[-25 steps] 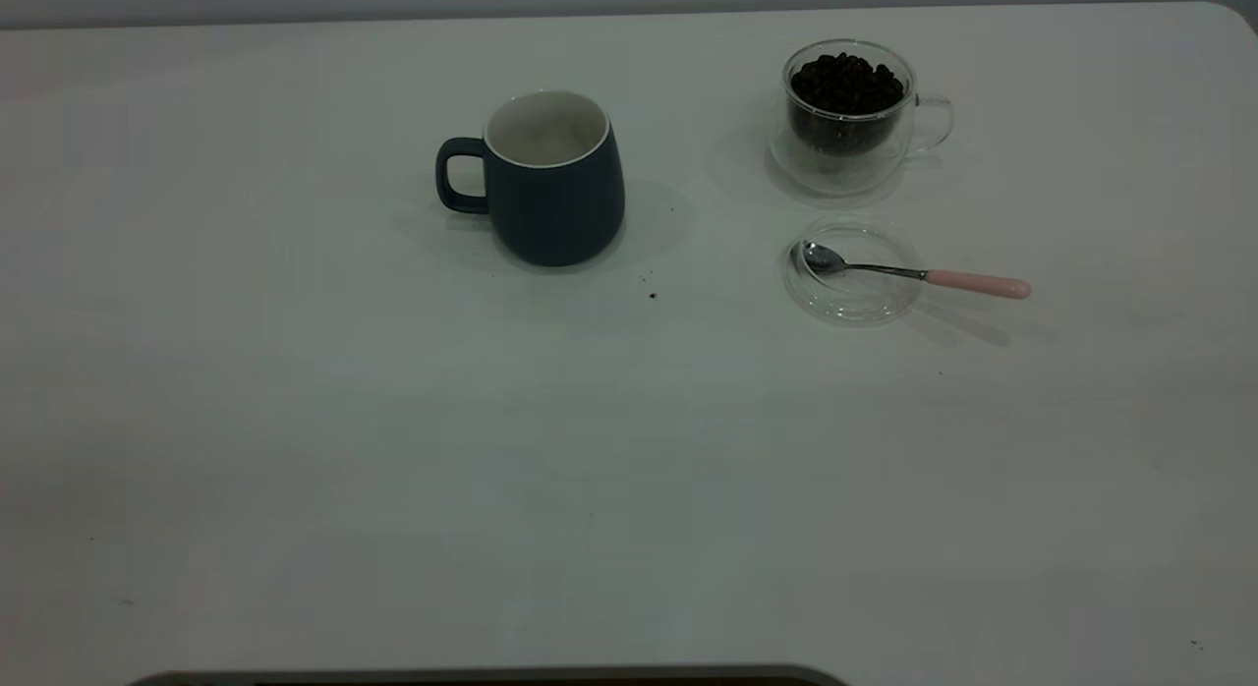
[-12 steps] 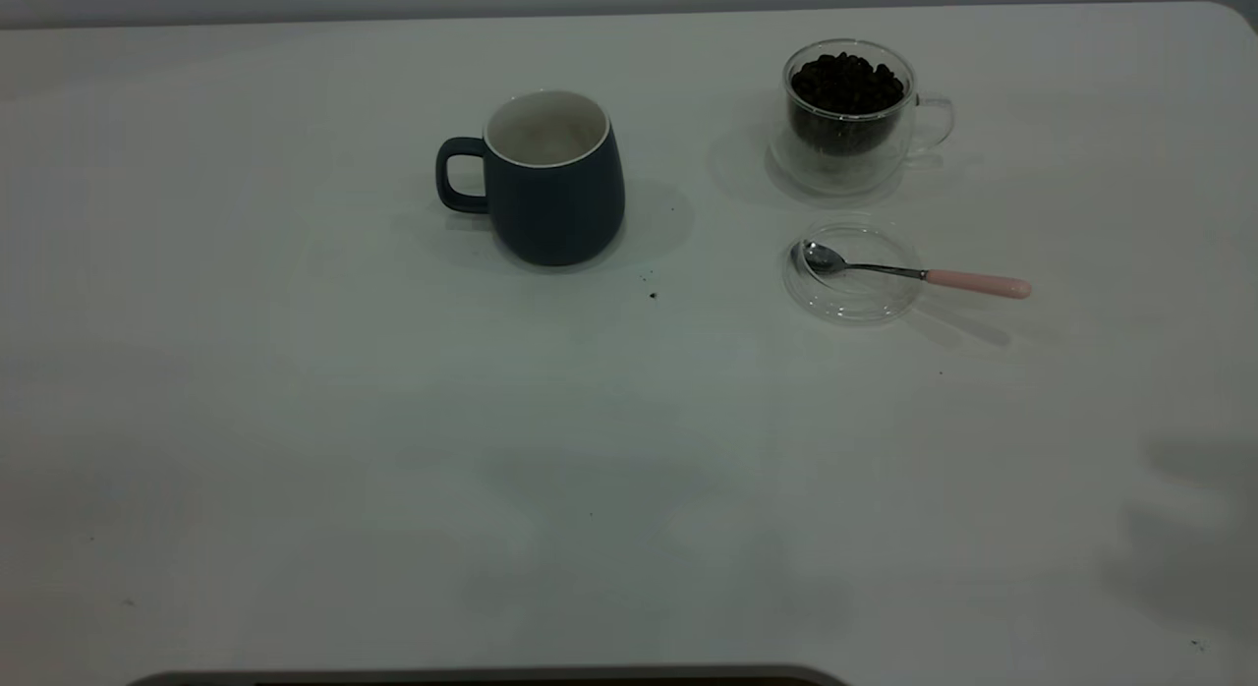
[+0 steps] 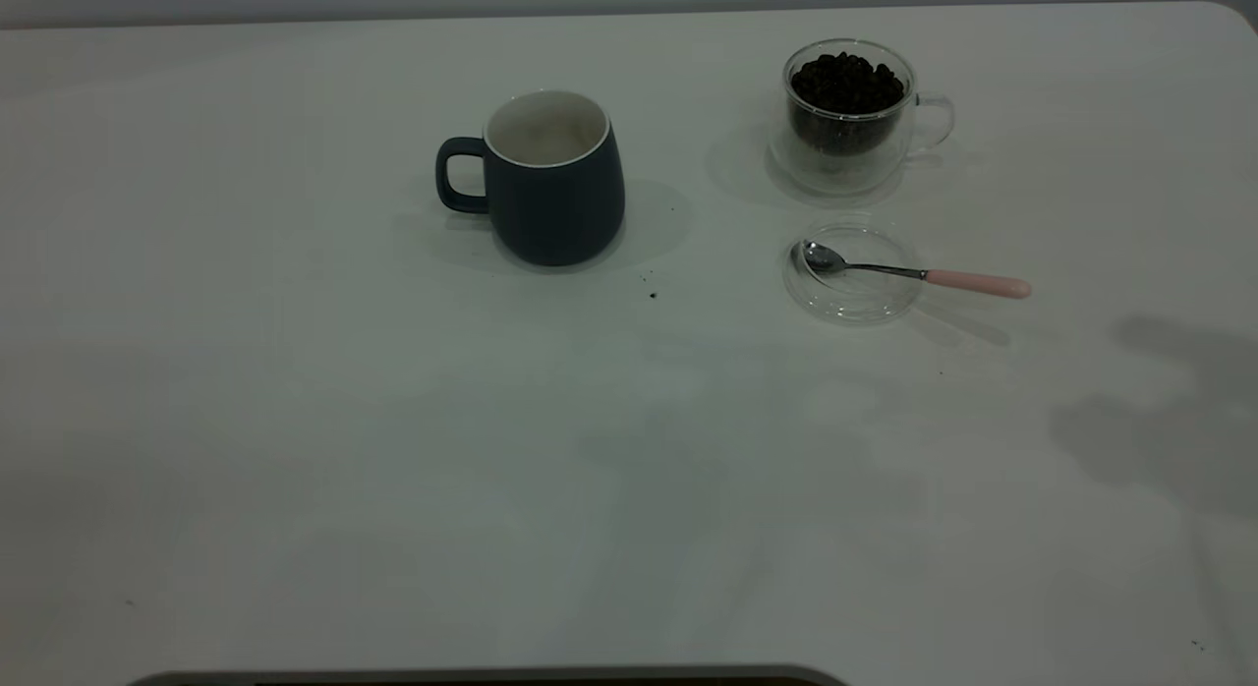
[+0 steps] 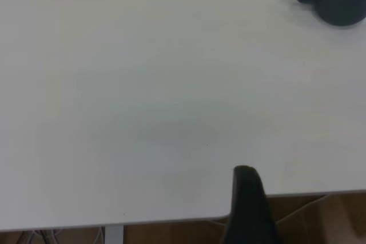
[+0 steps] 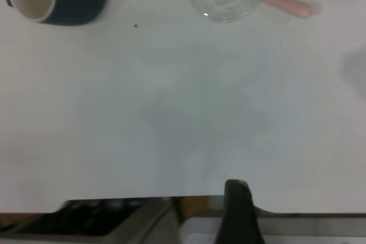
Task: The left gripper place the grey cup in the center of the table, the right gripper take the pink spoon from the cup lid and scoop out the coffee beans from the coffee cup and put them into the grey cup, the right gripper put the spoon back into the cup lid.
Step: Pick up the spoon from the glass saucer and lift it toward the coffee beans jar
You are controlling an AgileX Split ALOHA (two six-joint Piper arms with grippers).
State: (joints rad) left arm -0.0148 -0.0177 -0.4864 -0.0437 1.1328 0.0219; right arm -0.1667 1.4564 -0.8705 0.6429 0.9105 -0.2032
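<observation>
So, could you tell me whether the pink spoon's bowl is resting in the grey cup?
No, the pink spoon lies with its bowl in the cup lid, apart from the grey cup.

Little of the robot shows — one black, tapered fingertip of the left gripper (image 4: 247,207) with a rounded, matte end, and a similar dark, narrow, round-tipped finger of the right gripper (image 5: 239,212) — no markings or cables visible.
</observation>
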